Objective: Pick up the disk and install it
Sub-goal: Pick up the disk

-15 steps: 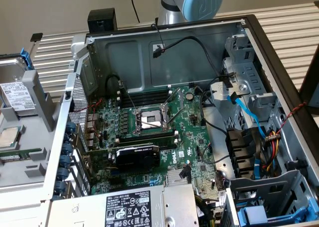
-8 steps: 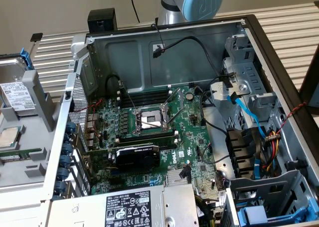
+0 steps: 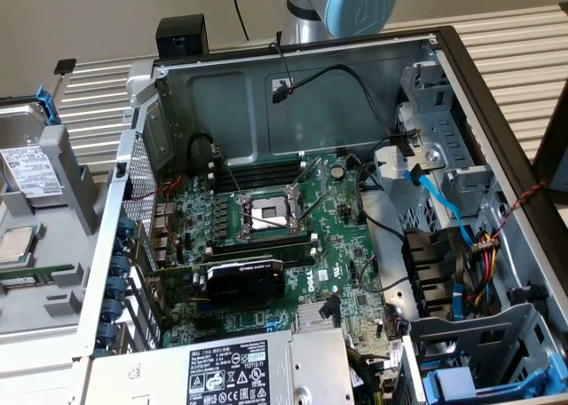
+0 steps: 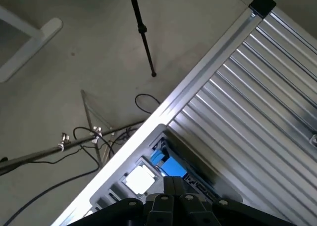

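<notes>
The disk (image 3: 31, 170) lies in a grey tray (image 3: 67, 165) at the exterior view's left, outside the computer case. It is a silver drive with a white label, and its blue carrier (image 3: 46, 103) sticks up at the far end. The arm (image 3: 355, 5) rises behind the case's back wall, well away from the disk. In the wrist view my gripper (image 4: 173, 182) is shut with nothing between its black fingers. It hangs high over the ribbed table (image 4: 257, 102), with a blue part (image 4: 171, 165) and a pale square (image 4: 140, 179) just beyond the fingertips.
The open case (image 3: 293, 112) holds the motherboard (image 3: 266, 236), loose cables and a drive bay with a blue carrier (image 3: 453, 383) at the lower right. A silver CPU chip (image 3: 16, 243) sits in the tray; the labelled power-supply box (image 3: 240, 374) is in front. The wrist view shows the table edge (image 4: 198, 72) and floor cables (image 4: 84, 141).
</notes>
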{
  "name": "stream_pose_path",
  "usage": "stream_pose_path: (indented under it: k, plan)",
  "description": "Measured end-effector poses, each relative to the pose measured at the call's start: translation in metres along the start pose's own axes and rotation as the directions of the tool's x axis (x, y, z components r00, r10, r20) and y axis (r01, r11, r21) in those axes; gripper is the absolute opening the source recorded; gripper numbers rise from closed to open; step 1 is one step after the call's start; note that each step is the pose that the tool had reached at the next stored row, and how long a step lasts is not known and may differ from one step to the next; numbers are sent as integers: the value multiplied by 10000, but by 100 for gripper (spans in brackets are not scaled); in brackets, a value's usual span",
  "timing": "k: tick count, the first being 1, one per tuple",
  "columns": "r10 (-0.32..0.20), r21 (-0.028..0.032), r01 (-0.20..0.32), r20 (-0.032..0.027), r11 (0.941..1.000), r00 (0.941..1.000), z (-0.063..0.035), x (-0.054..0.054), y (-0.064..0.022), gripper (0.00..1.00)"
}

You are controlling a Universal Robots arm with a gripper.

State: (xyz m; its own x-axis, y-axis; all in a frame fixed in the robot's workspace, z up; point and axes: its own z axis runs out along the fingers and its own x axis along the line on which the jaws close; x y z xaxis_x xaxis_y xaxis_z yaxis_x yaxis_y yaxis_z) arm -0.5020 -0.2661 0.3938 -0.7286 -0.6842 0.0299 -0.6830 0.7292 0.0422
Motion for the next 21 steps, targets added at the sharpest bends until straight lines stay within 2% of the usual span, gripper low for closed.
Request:
stream_pose_path:
  k: [5,8,11,16,21]
  plan:
    - [-903,38,903,-28,9959,9959,0,0,0,11]
    - [-1448,75,1448,-33,9894,9895,-1,0,0,11]
    - [-1978,155,1978,-7,9801,9802,-1,0,0,11]
    - [-2856,270,2854,13,9580,9584,0,0,0,11]
    - [-3714,363,3712,10,9279,9285,0,0,0,11]
